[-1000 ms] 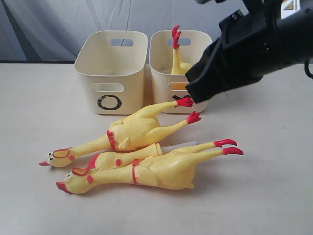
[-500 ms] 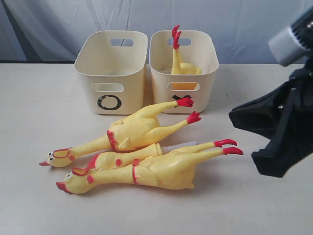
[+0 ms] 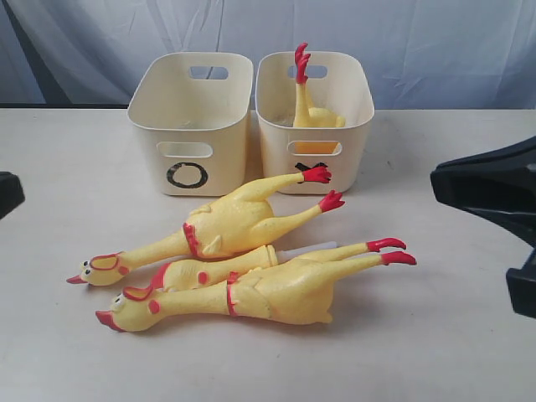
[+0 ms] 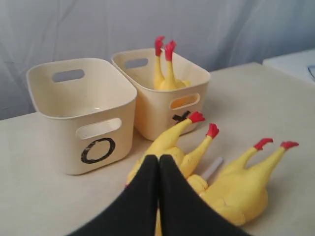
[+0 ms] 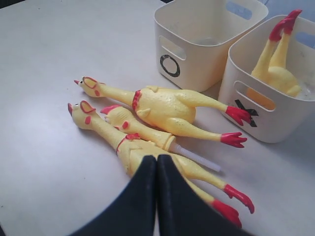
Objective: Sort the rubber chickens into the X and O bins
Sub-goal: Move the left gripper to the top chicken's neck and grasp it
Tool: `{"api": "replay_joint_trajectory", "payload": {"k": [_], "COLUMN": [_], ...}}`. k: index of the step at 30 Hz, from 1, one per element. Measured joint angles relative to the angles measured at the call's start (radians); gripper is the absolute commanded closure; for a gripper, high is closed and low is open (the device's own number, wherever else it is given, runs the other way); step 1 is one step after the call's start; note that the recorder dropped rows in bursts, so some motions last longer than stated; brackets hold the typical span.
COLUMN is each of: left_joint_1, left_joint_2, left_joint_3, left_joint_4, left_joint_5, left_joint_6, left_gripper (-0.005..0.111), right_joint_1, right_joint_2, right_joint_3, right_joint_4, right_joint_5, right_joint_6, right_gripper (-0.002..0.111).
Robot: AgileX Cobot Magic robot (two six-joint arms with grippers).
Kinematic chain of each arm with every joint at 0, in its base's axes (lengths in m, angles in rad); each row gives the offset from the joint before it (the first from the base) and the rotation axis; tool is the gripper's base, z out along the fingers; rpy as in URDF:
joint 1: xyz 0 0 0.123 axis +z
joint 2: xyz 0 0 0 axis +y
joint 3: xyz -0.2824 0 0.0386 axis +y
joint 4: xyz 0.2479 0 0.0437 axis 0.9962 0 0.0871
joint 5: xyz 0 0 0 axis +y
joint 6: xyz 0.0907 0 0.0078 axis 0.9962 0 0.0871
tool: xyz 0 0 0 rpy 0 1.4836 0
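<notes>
Two long whole rubber chickens lie on the table, one nearer the bins (image 3: 226,226) and one at the front (image 3: 260,291). Between them lies the head-and-neck piece (image 3: 209,270) with its white tube (image 5: 197,157). The headless body (image 3: 308,105) stands feet-up inside the X bin (image 3: 356,109). The O bin (image 3: 191,126) to its left holds nothing I can see. My left gripper (image 4: 158,158) is shut and holds nothing, hovering to the left of the chickens. My right gripper (image 5: 156,158) is shut too, empty, to the right of the front chicken; its arm shows at the right edge (image 3: 494,193).
A grey cloth backdrop (image 3: 100,42) hangs behind the bins. A dark part of the left arm (image 3: 7,193) shows at the left edge. Bare tabletop (image 3: 67,167) lies left of the O bin and in front of the chickens.
The right arm has pulled back from over the X bin to the right edge of the exterior view. The chickens and bins have not moved.
</notes>
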Motion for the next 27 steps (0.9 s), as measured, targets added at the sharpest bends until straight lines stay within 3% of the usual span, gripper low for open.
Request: {"api": "replay_joint_trajectory", "payload": {"k": [8, 16, 23, 27], "left_joint_1": [0.0, -0.034, -0.167, -0.229], "left_joint_2": [0.271, 0.498, 0.671, 0.754], "left_joint_3": [-0.025, -0.046, -0.132, -0.188], "left_joint_4": [-0.078, -0.084, -0.057, 0.073], "left_joint_5": [0.122, 0.12, -0.08, -0.202], "left_joint_6": [0.382, 0.497, 0.499, 0.498], "left_gripper": [0.107, 0.107, 0.107, 0.097], "right_joint_1": [0.0, 0.0, 0.0, 0.0], "right_joint_2": [0.0, 0.0, 0.0, 0.0], "right_joint_3": [0.0, 0.0, 0.0, 0.0], "right_joint_4": [0.016, 0.015, 0.017, 0.017], "right_joint_5": [0.0, 0.002, 0.002, 0.002], "right_joint_6": [0.0, 0.0, 0.0, 0.0], "right_gripper": [0.109, 0.109, 0.109, 0.109]}}
